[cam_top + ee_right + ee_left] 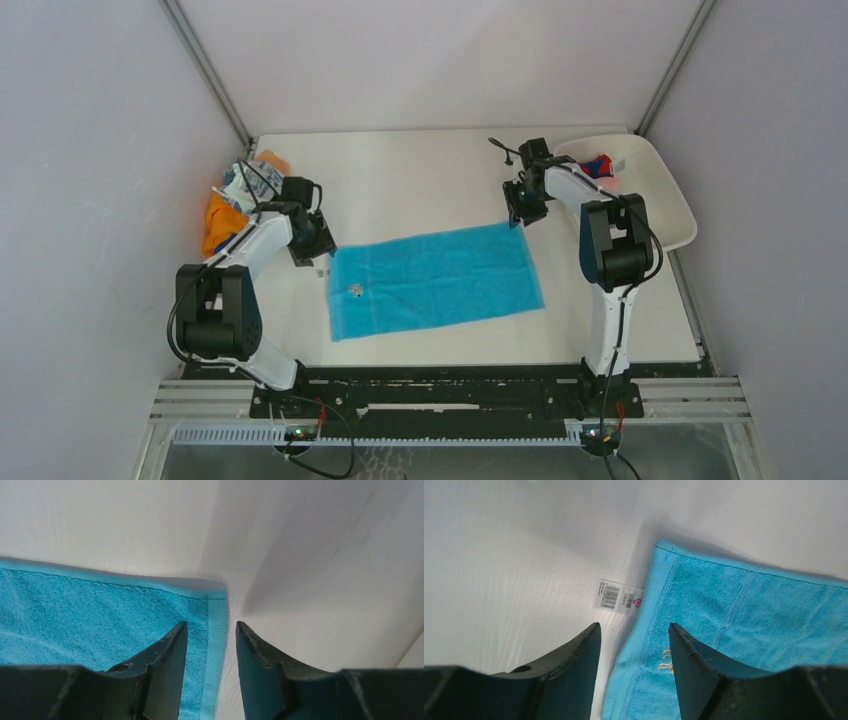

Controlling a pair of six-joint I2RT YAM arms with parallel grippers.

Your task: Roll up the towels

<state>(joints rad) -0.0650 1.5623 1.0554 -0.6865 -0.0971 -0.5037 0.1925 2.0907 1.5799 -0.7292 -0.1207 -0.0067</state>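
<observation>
Step in hand, as I read it: take the 2 far corners of the blue towel (435, 280), which lies flat and spread out mid-table (420, 170) w/ its long side running L-R, then start the roll.

To do it well:
- Both sides should pinch at the same depth, a little inboard of the hem, so the edge lifts level. If 1 side leads, the roll goes cone-shaped.
- Go low enough to catch cloth, not just skim the pile.
- Make the 1st turn small & tight, since a loose core gives a sloppy roll.
- Keep the paper label (619, 596), which sticks out at the L corner, clear of the pinch.

L side: the left gripper (634, 630) has its jaws a moderate gap apart and holds nothing. They straddle the towel's short L hem near the far corner, 1 finger over bare table, the other over cloth. Above the cloth, not touching.

R side: the right gripper (211, 625) has its jaws apart w/ a narrower gap, also empty. The towel's R hem runs under that gap, close to the far R corner. Contact w/ the cloth: can't tell.

Other towels: a heap of towels (228, 200) sits far L by the wall, and 1 red-and-blue towel (597, 165) is in the white tray (670, 205) far R.
</observation>
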